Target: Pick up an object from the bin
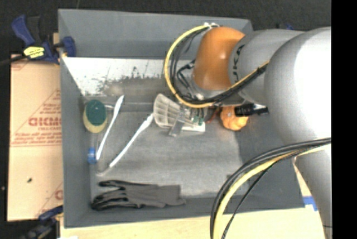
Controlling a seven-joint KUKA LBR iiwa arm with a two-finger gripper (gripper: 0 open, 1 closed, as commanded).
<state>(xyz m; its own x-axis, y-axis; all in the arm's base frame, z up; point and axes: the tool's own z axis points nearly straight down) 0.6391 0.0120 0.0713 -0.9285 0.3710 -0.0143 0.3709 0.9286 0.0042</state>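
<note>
The arm (290, 81) reaches into the grey metal bin (139, 31) from the right, its orange cover (216, 59) and looped cables (177, 79) hanging over the middle of the bin near the far wall. Below the cover the gripper (185, 119) sits low, right at the broad slotted head of a white spatula (163, 110), which lies about the middle of the bin floor with its long thin handle running off toward the near left corner. The gripper's metal parts overlap the right edge of that head, but whether it is released or clenched on the spatula cannot be told (the cover and cables hide most of it). Just to the right of the gripper, partly under the arm, lies a small orange thing (233, 119) whose shape is hard to make out. Toward the left wall a round teal-and-yellow thing (95, 115) rests on the floor, and just beside it lies a thin white stick (110, 126) with a blue end, sloping toward the near left corner roughly alongside the spatula handle. Along the near edge a dark grey glove (136, 196) lies flat, its finger tips pointing toward the left wall, well apart from the gripper.
</note>
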